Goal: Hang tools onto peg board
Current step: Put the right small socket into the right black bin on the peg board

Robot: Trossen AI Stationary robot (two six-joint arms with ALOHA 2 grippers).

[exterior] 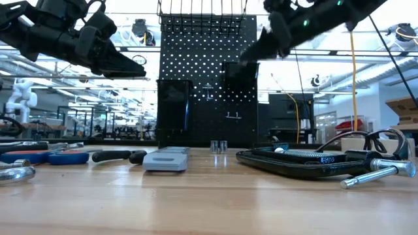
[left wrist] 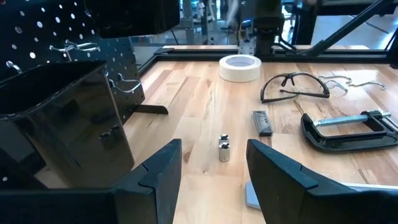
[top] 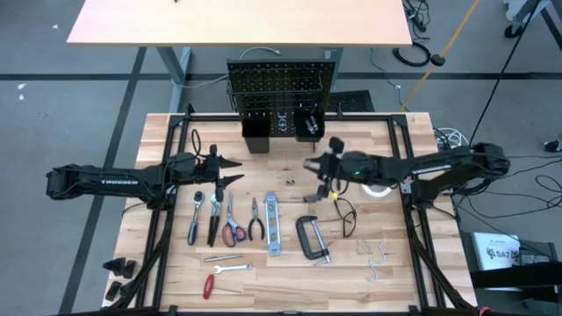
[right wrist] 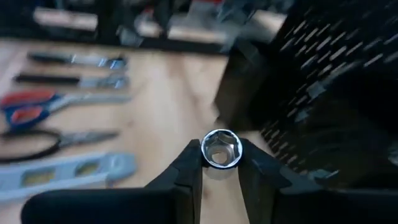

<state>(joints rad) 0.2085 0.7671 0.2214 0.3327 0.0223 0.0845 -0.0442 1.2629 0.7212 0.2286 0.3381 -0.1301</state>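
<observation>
The peg board (top: 281, 88) stands upright at the table's far edge, with two black bins (top: 256, 133) on its lower part. My right gripper (right wrist: 221, 167) hovers in front of the board, above the table, shut on a small silver socket (right wrist: 221, 149). My left gripper (left wrist: 214, 174) is open in the air at the left and holds nothing. Farther off, two small sockets (left wrist: 224, 148) stand on the table. Pliers, scissors (top: 233, 230), a level (top: 272, 224), a C-clamp (top: 312, 237), glasses (left wrist: 295, 86) and a tape roll (left wrist: 240, 67) lie flat on the tabletop. My right gripper pinches the socket's round outer wall (right wrist: 208, 163) between its two fingertips, one finger on each side. The socket's open hexagonal end (right wrist: 220, 147) faces back toward the wrist camera. It is lifted clear of the table, in front of the peg board.
A red screwdriver (top: 211, 285) and a wrench (top: 228, 268) lie near the front left. Loose wire hooks (top: 378, 259) lie at the front right. A small grey piece (left wrist: 262, 122) lies between the sockets and the clamp. Bare wood shows in front of the bins.
</observation>
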